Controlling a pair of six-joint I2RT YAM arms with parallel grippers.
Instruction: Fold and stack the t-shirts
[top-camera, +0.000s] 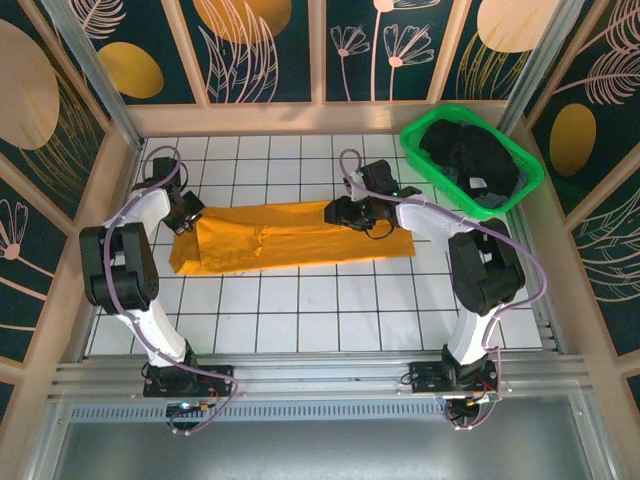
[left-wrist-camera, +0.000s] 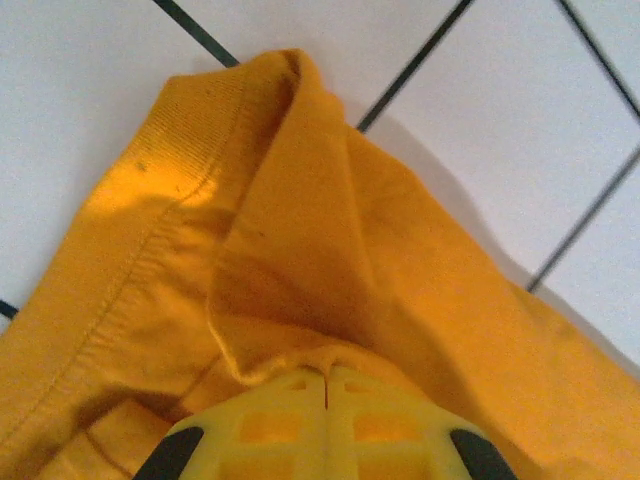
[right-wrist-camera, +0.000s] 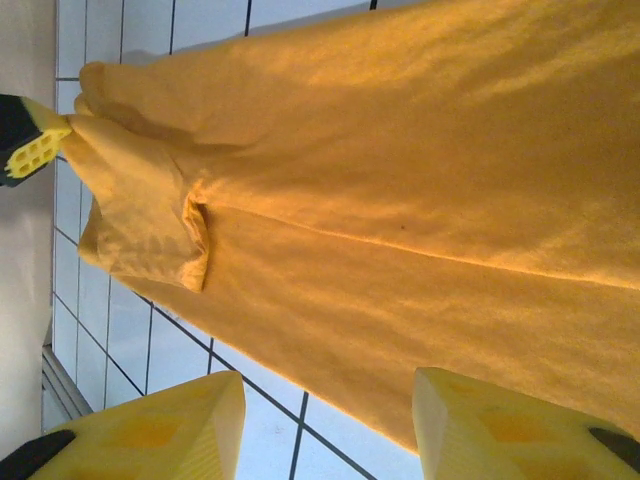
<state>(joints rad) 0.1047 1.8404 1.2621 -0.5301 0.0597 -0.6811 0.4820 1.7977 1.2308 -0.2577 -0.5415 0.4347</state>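
One orange-yellow t-shirt lies on the white gridded table, folded into a long band running left to right. My left gripper sits at the shirt's far left corner. In the left wrist view, the left gripper is shut on a pinch of the shirt near a hemmed edge. My right gripper hovers over the band's far edge, right of centre. Seen from the right wrist, the right gripper is open, its fingers straddling the edge of the shirt with nothing gripped.
A green plastic basket with dark clothes stands at the back right corner. Wooden frame walls close the table on three sides. The left gripper's yellow fingers show at the far end of the shirt in the right wrist view.
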